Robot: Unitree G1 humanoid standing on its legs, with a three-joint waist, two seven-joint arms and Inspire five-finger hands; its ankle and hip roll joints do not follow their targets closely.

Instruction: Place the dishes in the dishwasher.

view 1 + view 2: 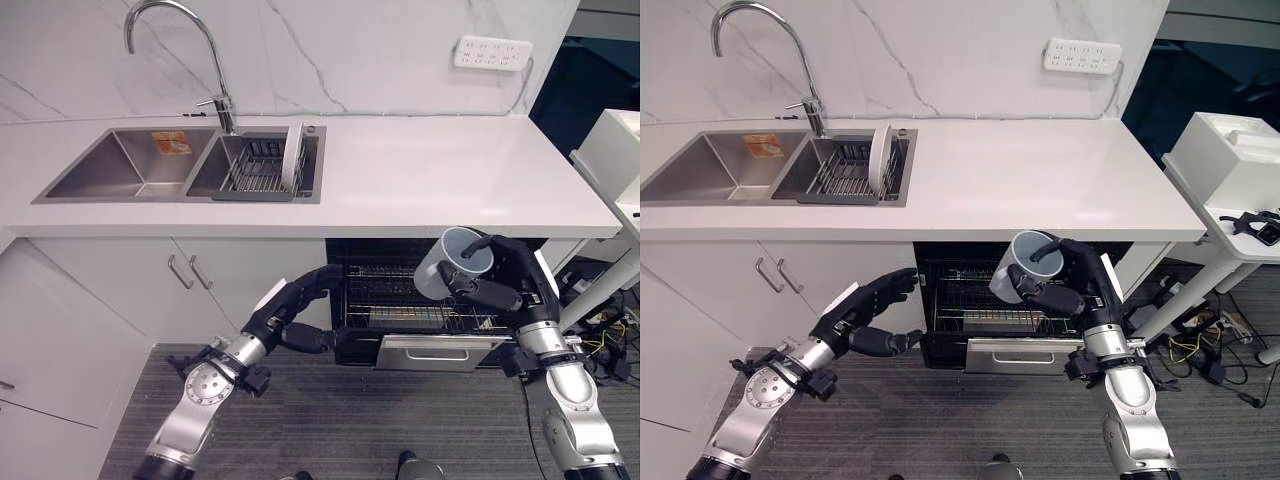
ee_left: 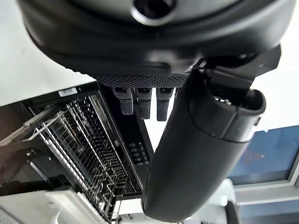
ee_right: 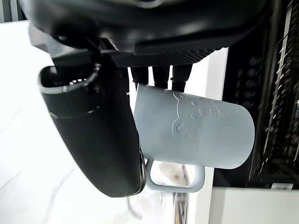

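Gripped in the right robot hand (image 1: 500, 285), a pale blue-grey mug (image 1: 446, 262) hangs tilted just in front of the open dishwasher (image 1: 420, 300), above its pulled-out wire rack (image 1: 400, 300); fingers and thumb curl round the mug's body, its handle free. Left robot hand (image 1: 300, 310) hovers beside the dishwasher's left edge, fingers straight and holding nothing. Up on the white surface (image 1: 450, 180), a plate (image 1: 293, 157) stands upright in the drying rack (image 1: 255, 170) set in the sink (image 1: 130, 165).
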